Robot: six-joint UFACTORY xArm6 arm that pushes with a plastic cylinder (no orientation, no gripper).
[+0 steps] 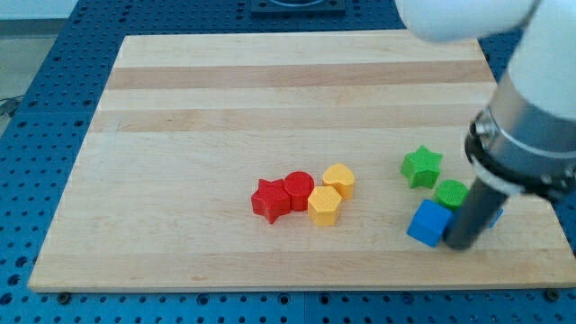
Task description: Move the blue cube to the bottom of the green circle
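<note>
Near the wooden tabletop's bottom-right corner, the blue plastic cube sits just below-left of the green circular block — my tip (a bare rod, no pincer) touches its right side. A short, gentle nudge should finish; avoid bumping the circle.

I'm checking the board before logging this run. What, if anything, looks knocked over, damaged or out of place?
Nothing stands out. The blue cube sits flat just below the green circle, with my tip at the cube's right side. The green star and the red and yellow blocks lie flat on the wooden board.
</note>
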